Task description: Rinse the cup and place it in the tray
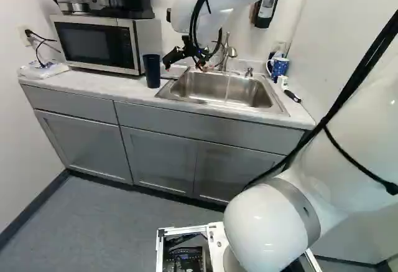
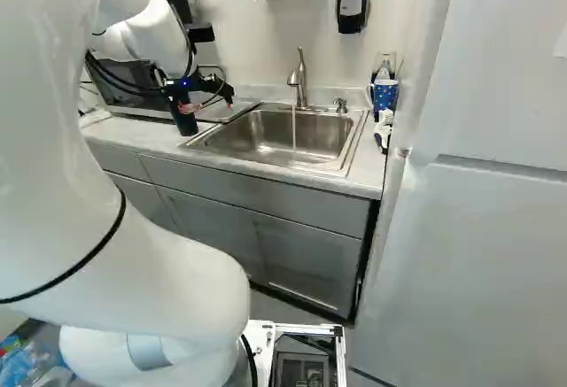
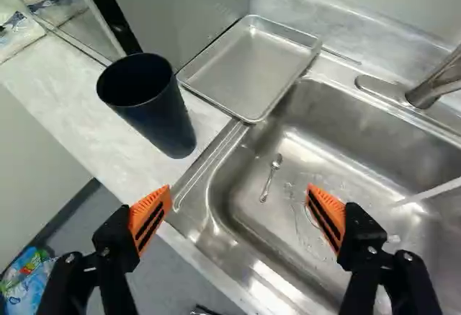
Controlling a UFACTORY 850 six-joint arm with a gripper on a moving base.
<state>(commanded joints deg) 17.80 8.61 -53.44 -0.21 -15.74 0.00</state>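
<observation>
Cup [image 3: 148,106], dark and upright, stood on the counter [image 3: 68,95] to the left of the sink [image 3: 310,113]. The end effector [image 2: 208,104] was wide, its fingers well apart, near the cup and above the sink's left side. Farther back, a shallow metal tray [image 3: 248,63] reached over the sink's left rim. A spoon [image 3: 271,178] lay in the basin, and water [image 2: 294,130] ran from the faucet [image 2: 299,77]. Left of the cup sat a microwave [image 1: 93,43].

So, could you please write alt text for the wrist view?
The open, empty tool hovers over the edge of a sink, where water runs and a spoon lies; ahead, a dark cup stands on the counter beside a metal tray.
</observation>
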